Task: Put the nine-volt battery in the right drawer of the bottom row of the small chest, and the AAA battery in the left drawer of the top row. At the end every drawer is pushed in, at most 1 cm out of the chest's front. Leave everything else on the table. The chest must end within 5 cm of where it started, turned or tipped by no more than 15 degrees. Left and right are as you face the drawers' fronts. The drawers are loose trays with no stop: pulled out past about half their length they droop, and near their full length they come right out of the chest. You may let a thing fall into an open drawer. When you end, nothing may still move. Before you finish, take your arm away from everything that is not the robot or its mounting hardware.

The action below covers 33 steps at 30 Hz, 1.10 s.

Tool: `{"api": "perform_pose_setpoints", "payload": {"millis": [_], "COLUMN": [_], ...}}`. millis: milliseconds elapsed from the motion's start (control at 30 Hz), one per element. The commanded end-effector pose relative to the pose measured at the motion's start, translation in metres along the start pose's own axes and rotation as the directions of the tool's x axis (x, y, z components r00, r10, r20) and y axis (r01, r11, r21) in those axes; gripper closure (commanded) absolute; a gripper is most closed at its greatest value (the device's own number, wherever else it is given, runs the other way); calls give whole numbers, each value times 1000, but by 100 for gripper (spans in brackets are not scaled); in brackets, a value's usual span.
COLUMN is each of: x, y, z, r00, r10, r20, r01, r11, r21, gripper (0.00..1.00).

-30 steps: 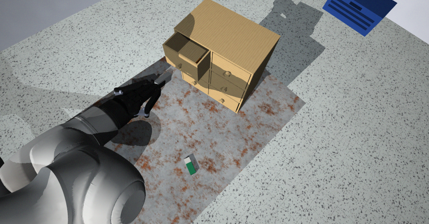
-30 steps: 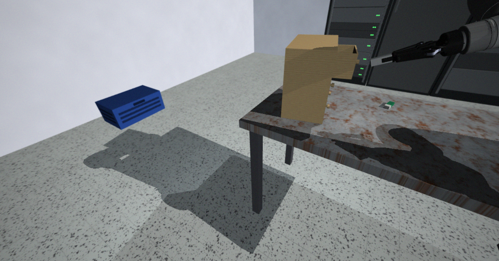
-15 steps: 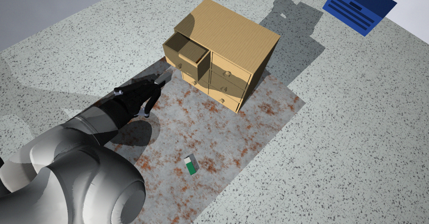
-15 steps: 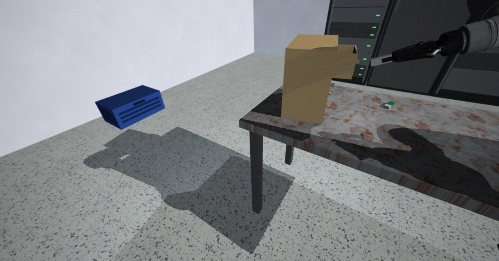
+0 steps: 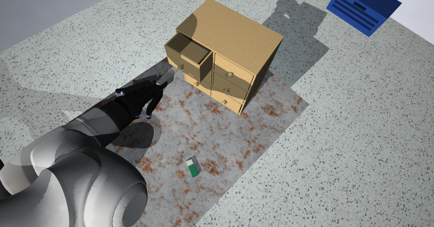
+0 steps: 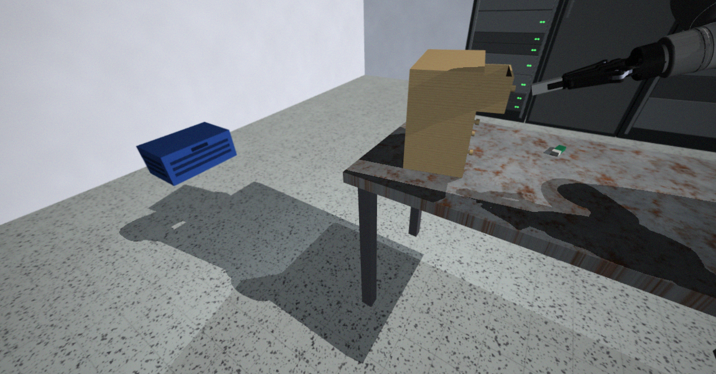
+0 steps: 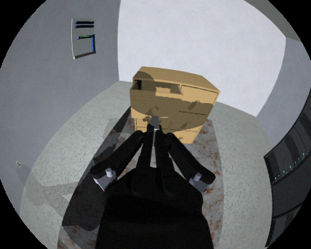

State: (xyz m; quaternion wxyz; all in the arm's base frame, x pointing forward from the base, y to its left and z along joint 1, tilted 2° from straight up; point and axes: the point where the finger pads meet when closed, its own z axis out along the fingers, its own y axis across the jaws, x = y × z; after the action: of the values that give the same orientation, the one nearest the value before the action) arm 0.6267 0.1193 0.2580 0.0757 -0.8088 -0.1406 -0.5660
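The wooden chest [image 5: 230,34] [image 6: 440,121] [image 7: 197,81] stands upright on the table. Its top left drawer [image 5: 189,64] [image 6: 495,91] [image 7: 162,99] is pulled well out and looks level. A small orange-brown patch shows in its inner right corner; I cannot tell what it is. The bottom right drawer [image 5: 233,105] and the other drawers look flush. My gripper [image 5: 165,79] [image 6: 546,86] [image 7: 154,121] is shut and empty, in the air just in front of the open drawer's front, near its knob height. I see neither the nine-volt battery nor the AAA battery for certain.
A green and white block [image 5: 192,168] [image 6: 558,150] lies on the rusty-grey table [image 5: 212,128] [image 6: 510,143], well in front of the chest. The chest stands near the table's end. A blue box [image 5: 358,10] [image 6: 195,154] is beyond the table. Dark racks [image 6: 520,16] [image 7: 300,145] stand off to one side.
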Motion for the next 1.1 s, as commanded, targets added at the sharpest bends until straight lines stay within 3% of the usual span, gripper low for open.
{"api": "perform_pose_setpoints", "payload": {"millis": [0,1067], "x": [0,9], "y": [0,0], "z": [0,24], "r00": [1000,1000], "r10": [0,0], "r20": [0,0], "r01": [0,0], "r11": [1000,1000], "r21": [0,0], "gripper": [100,100]}}
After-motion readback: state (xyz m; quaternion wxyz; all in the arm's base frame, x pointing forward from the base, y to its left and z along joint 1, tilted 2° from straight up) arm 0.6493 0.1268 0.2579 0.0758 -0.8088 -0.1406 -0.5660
